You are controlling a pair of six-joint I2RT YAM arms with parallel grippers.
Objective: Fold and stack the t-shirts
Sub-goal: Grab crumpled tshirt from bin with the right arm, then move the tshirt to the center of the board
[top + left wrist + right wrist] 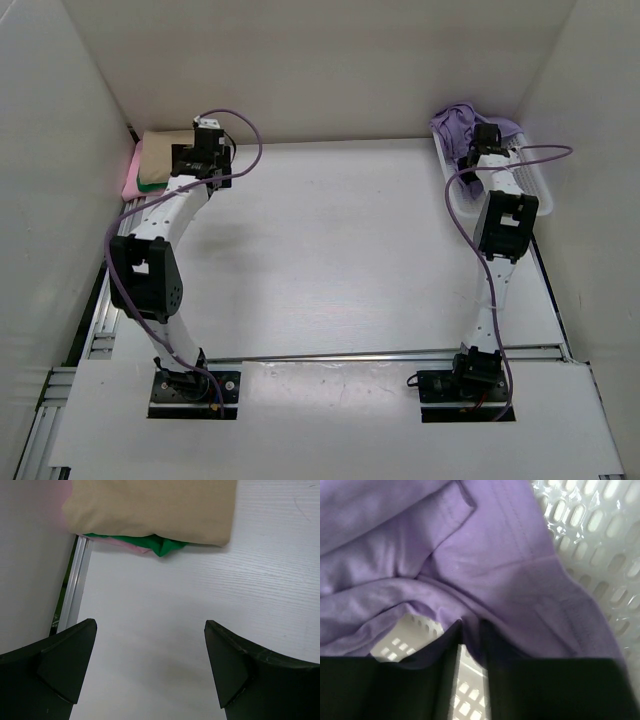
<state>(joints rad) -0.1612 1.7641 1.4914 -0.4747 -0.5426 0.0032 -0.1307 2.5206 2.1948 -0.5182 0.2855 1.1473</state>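
Left fingers (65,665) are standing wide apart, gripping nothing, above the tabletop (200,605) near the far-left stack: tan shirt (150,507) over green shirt (162,544) over pink shirt (130,186). Right fingers (410,690) are pinching a fold of lavender shirt (495,555), crumpled in the basket (600,540).

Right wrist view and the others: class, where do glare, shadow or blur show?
Right wrist: glare glints on the white basket, lavender shirt evenly lit; left wrist: fingers dark and soft, tan shirt sharp; top external: faint arm shadow on the table.

pink shirt (132,547): mostly under tan shirt (150,505) | green shirt (165,545): likewise | tan shirt: cut by top edge
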